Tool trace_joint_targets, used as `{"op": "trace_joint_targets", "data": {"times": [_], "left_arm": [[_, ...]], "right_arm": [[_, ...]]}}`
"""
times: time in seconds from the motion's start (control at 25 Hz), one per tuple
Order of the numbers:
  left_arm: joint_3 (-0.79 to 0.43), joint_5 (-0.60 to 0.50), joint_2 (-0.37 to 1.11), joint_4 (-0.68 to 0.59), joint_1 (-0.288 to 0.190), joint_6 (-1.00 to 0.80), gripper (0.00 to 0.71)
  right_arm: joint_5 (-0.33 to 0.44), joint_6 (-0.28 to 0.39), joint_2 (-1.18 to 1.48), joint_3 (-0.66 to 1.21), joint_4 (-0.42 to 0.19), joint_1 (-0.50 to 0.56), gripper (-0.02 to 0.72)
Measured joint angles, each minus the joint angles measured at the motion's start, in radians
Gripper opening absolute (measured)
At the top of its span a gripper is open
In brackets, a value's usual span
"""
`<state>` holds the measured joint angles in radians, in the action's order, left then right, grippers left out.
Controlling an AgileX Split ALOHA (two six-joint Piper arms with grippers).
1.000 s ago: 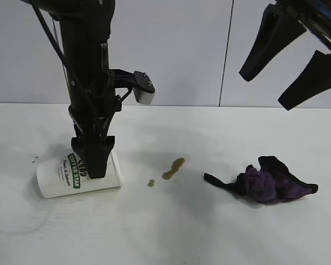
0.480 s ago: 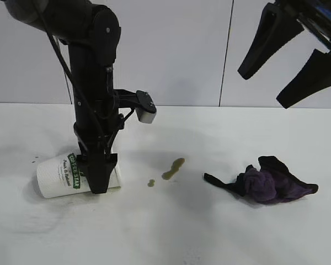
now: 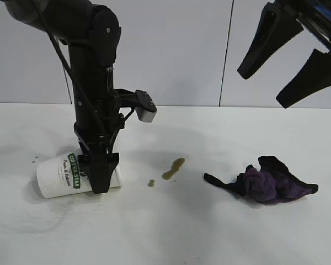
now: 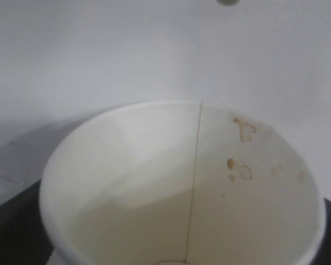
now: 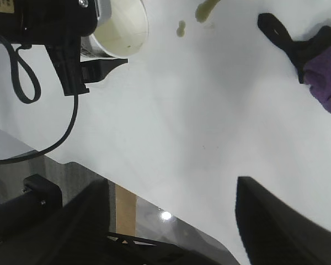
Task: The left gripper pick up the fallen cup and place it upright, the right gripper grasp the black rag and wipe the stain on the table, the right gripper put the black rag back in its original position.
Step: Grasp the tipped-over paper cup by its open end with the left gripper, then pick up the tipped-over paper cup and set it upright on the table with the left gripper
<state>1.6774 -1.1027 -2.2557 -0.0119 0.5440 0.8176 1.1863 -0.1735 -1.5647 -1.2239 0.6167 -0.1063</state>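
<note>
Exterior view shows the cup lying on its side on the white counter, at about 8 o'clock in the picture. Its open mouth faces toward the stain. Left wrist view looks right into the cup: it is empty, with only a few small brown spots on the inside wall and a thin seam running down it.

The left gripper comes straight down over the mouth end of the cup. Its jaws sit on either side of the cup, one in front and one behind. I cannot tell if they are squeezing the cup or are just beside it. The cup rests on the counter.

The stain is a small green smear near the middle of the counter, with a tiny drop just beside it toward the cup. The black rag lies bunched up at about 4 o'clock, well apart from the stain, black at the edges and purple in the middle.

The right gripper hangs high up at about 2 o'clock, tilted down. Its jaws are spread wide and hold nothing
</note>
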Motion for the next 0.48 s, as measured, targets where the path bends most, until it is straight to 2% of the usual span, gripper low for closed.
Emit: {"op": "trace_joint_targets", "data": {"times": [0.48], "left_arm": [[0.031,-0.012,0.040,0.000,0.000,-0.036,0.575]], "right_arm": [[0.007,0.001,0.000,0.000,0.000,0.000,0.454]]}}
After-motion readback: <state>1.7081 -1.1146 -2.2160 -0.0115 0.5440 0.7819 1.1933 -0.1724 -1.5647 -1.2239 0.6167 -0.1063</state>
